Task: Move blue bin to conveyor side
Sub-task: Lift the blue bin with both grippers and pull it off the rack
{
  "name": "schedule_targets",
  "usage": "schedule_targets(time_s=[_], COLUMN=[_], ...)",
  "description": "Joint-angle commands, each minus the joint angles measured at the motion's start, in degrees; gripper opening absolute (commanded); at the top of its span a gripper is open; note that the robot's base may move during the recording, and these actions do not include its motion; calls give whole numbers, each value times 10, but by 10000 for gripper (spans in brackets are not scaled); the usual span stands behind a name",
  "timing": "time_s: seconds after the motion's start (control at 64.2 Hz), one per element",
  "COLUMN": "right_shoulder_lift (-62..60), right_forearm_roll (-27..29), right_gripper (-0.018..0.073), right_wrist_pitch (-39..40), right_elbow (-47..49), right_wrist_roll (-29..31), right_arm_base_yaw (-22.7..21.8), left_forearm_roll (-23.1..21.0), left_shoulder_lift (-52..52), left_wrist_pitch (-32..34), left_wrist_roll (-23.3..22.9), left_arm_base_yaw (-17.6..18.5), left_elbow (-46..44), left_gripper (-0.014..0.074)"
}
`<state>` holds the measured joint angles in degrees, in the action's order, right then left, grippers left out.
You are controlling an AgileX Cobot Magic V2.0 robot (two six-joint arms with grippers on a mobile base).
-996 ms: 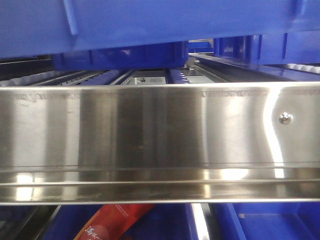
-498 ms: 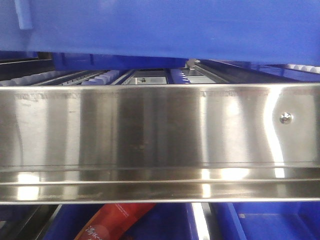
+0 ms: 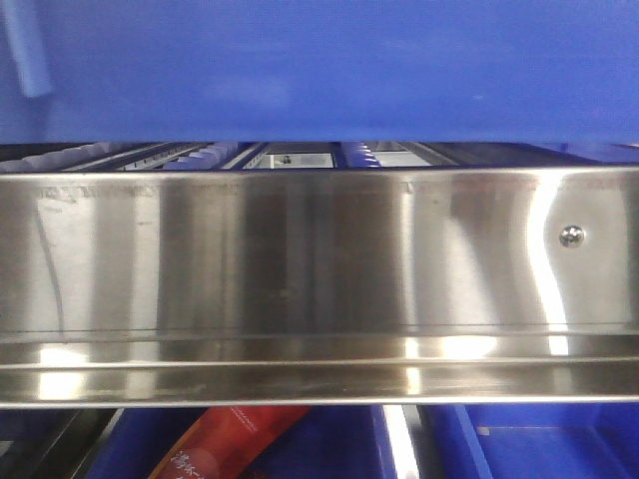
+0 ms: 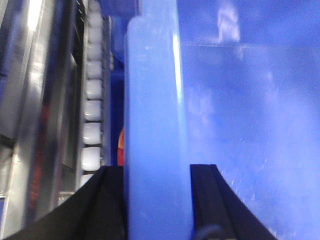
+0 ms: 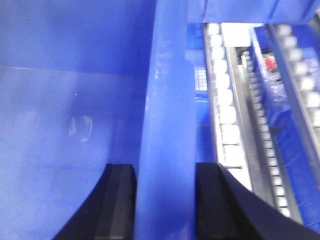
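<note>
The blue bin [image 3: 319,70] spans the top of the front view, above the steel rail [image 3: 300,259]. The left gripper [image 4: 156,172] and the right gripper [image 5: 165,170] each pinch its rim wall, which runs up centre-frame between the black fingers.

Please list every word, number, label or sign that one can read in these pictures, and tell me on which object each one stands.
On the red packet, at the bottom edge of the front view: white Chinese characters in a column, too small and blurred to quote.
On the steel rail: faint marks along its top edge, not readable as text.
On the blue bin: no writing shows in any view.
</note>
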<state>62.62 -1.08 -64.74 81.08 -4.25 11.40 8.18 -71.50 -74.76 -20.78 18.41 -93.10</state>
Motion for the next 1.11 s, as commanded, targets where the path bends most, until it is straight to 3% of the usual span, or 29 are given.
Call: schedule_targets(time_s=[0.0, 1.09], right_shoulder_lift=[-12, -12], right_forearm_roll=[22, 22], right_gripper=[-79, -79], right_wrist_pitch=[69, 112], right_elbow=[9, 9], right_wrist_roll=[2, 2], right_arm_base_yaw=[2, 2], left_forearm_roll=[-28, -17], left_shoulder_lift=[12, 11], left_wrist_pitch=[48, 48], left_wrist_roll=[-3, -3], left_arm_base_yaw=[10, 10], left_elbow=[-8, 12], left_gripper=[-18, -18])
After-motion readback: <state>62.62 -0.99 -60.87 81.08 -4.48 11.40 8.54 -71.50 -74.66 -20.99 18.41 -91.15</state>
